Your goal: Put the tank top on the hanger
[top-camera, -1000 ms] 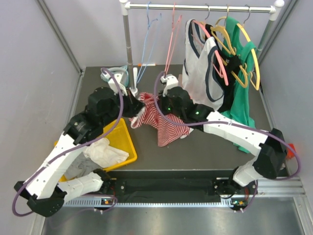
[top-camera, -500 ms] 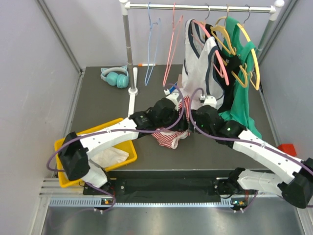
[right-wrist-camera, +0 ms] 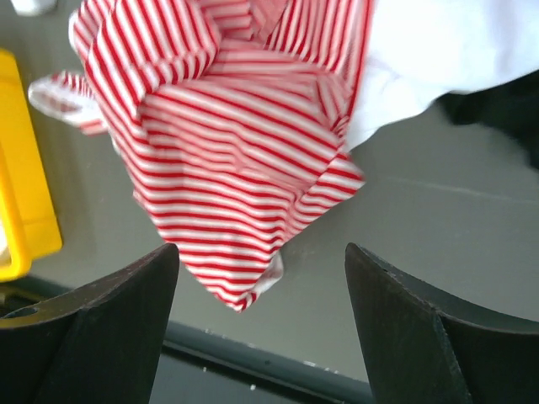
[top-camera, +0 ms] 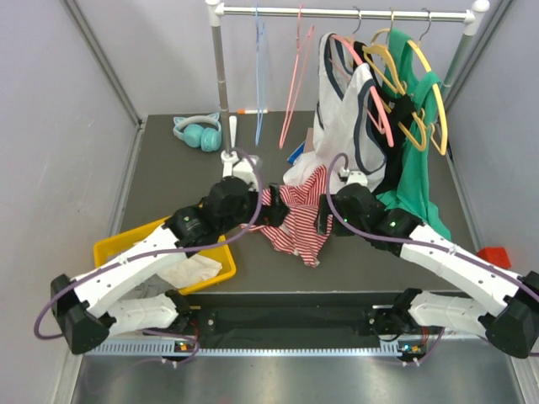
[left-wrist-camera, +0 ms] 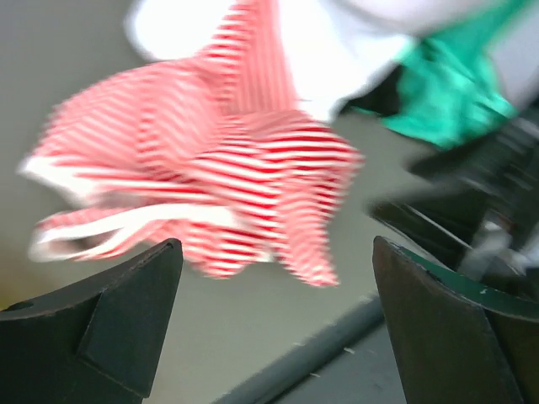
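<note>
Gaping wide, the two grippers, left gripper (left-wrist-camera: 276, 246) and right gripper (right-wrist-camera: 259, 249), hold nothing. The one tank top (top-camera: 296, 225) bunches between them, at the left's three o'clock and the right's nine; whether it touches either cannot be told. One hanger (top-camera: 294, 80) hangs from the rail (top-camera: 354, 13) at the top's twelve o'clock. The left wrist view is blurred, and both wrist views crop the top's upper edge.

Top cam sat high behind both arm bases, looking down and forward across the whole table (top-camera: 168, 185) up to the clothes rail (top-camera: 337, 13). Both wrist cams hovered close above the striped tank top (top-camera: 296, 223), aimed down at it, and the left one was blurry. All three views shared that top. The right wrist and top cams also shared the yellow bin (right-wrist-camera: 21, 168).
</note>
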Motion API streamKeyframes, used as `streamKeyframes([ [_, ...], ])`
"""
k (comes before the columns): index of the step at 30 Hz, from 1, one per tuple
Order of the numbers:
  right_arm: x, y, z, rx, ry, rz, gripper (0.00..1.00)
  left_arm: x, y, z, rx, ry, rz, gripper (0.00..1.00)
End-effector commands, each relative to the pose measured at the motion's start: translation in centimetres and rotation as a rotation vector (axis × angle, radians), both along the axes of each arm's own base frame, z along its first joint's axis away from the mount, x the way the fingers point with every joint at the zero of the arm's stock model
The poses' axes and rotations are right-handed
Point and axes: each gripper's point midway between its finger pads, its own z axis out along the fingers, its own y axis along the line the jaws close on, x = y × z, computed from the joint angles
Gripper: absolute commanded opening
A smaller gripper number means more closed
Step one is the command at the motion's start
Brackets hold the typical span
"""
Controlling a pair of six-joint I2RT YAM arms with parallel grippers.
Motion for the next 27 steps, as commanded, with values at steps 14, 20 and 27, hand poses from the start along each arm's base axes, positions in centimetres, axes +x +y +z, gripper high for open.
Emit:
streamKeyframes([
  [14,-5.1,5.4,-7.5,0.078,0.196,0.217,0.8,7.9,9.4,-12.1,0.261,0.151,0.253,0.88],
  [20,-5.1,6.0,-8.2,0.064,0.195,0.232,0.81,8.9,10.4,-14.7,0.328,0.189,0.276,0.8],
  [27,-4.9,6.5,-8.7,0.061,0.197,0.247,0.8,9.3,10.0,-16.6,0.282,0.236,0.269,0.69],
])
